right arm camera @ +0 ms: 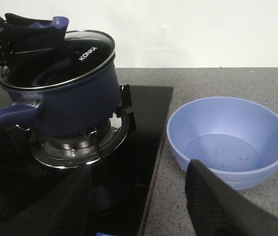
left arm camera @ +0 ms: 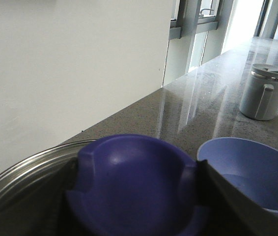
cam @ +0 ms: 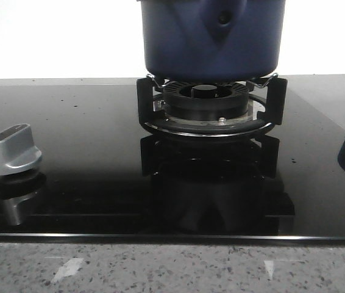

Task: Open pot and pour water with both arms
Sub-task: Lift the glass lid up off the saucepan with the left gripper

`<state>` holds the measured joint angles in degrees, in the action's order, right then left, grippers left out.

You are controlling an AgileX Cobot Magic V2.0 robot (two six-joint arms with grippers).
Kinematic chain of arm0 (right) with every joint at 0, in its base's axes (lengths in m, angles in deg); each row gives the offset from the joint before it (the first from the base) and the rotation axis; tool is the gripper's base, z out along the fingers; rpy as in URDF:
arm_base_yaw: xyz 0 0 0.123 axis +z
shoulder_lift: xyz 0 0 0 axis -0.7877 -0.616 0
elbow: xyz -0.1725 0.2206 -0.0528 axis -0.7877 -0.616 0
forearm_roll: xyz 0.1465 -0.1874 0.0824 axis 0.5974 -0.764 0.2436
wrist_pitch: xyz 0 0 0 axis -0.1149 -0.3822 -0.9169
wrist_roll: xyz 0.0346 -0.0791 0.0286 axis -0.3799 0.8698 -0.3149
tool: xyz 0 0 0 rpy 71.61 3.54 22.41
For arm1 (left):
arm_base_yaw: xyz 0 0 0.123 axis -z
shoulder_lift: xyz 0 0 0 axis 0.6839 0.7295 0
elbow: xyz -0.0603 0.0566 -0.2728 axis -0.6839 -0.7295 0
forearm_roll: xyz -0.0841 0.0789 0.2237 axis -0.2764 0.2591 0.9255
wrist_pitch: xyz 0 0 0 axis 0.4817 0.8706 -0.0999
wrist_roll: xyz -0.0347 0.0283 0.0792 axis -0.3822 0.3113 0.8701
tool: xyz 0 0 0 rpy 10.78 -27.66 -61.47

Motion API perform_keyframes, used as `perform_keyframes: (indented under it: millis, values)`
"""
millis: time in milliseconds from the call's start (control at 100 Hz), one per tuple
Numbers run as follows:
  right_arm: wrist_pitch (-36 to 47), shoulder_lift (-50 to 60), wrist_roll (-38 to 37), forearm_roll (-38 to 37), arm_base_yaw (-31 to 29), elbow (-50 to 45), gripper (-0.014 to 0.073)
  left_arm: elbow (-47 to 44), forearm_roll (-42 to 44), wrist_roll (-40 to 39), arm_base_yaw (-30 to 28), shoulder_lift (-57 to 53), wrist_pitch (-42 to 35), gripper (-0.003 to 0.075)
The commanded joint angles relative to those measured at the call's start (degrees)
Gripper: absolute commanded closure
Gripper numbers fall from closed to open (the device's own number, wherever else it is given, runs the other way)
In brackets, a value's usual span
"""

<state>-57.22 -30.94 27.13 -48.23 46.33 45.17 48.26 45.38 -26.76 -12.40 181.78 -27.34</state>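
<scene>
Pot [cam: 212,36]: sits on the burner ring [cam: 208,119] at the far middle of the black glass stove [cam: 87,183], upright and level.
Lid [right arm camera: 82,49]: flat on the pot, its edge seated on the rim all round; not yet clear of the pot.
Left gripper [left arm camera: 136,189]: my fingers are clamped on either side of the blue lid knob [left arm camera: 134,172], above the pot.
Right gripper [right arm camera: 141,169]: my fingers stand apart with nothing between them, hovering over the right edge of the stove, near side.
Pot handle [right arm camera: 6,118]: its long axis runs from the pot toward the near side, so its free end points back at me.
Bowl [right arm camera: 230,135]: light blue, on the stone counter [cam: 172,268] just right of the stove, apart from the pot. Whether it holds water I cannot tell.
Deciding relation: the pot lies left of and beyond my right hand, and the handle lies to that hand's left. My right arm is the free one and the one to take it.
Judgement: lid removal is in hand; pouring has not begun.
Risk: the lid edge could catch on the rim.
</scene>
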Motion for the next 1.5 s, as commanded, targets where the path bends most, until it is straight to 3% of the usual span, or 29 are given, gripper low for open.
perform_keyframes:
  millis: [0, 440, 1270, 1490]
  values:
    - [4.4, -1.2, 0.3, 1.1, 0.2, 1.5, 0.0209, 1.9, -2.0, -0.5, 0.5, -2.4, -3.6, 0.0418]
    - [4.5, -1.2, 0.3, 1.1, 0.2, 1.5, 0.0209, 1.9, -2.0, -0.5, 0.5, -3.1, -8.1, 0.0600]
    - [4.5, -1.2, 0.3, 1.1, 0.2, 1.5, 0.0209, 4.8, -1.3, -3.4, -1.5, -8.1, -6.0, 0.0602]
    - [4.5, -1.2, 0.3, 1.1, 0.2, 1.5, 0.0209, 4.8, 9.7, -12.6, -5.2, -11.2, -6.0, 0.0585]
